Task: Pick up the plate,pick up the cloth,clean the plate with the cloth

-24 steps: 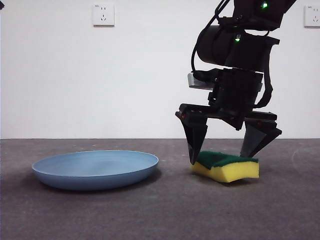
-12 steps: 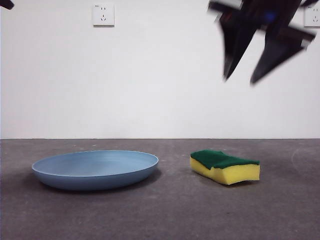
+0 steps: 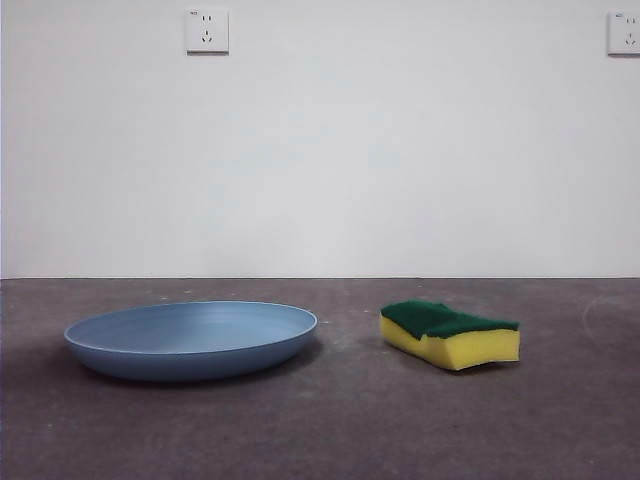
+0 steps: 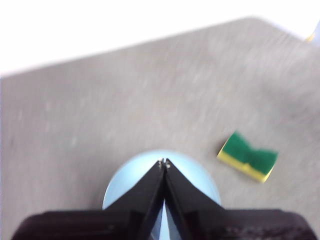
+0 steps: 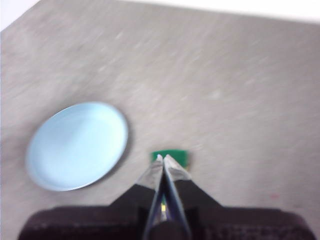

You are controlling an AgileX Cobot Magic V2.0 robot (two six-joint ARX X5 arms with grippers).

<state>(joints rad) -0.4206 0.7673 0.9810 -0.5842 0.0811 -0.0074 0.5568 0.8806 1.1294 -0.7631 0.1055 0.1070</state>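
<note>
Plate [image 3: 190, 338] and cloth [image 3: 450, 333] both lie flat on the grey table [image 3: 330, 430], neither one held. The light-blue plate sits toward the left part of the table as the front view shows it, resting on its base with its raised rim clear all around. The cloth, a yellow sponge with a dark green scouring layer on top, lies to the plate's right, near it but apart, with bare table between the two.

Neither arm shows in the front view. The left gripper [image 4: 163, 162] hangs high above the table with its jaws pressed together, tips touching and nothing between them; its wrist view has the plate [image 4: 200, 182] directly beneath the jaws and the cloth [image 4: 247, 157] off to one side. The right gripper [image 5: 163, 159] is likewise raised, jaws closed tip to tip and empty; in its wrist view the cloth [image 5: 177, 156] peeks out just behind the tips, with the plate [image 5: 77, 145] lying well aside.

Two white wall sockets [image 3: 206, 30] sit high on the pale wall behind the table's far edge.
</note>
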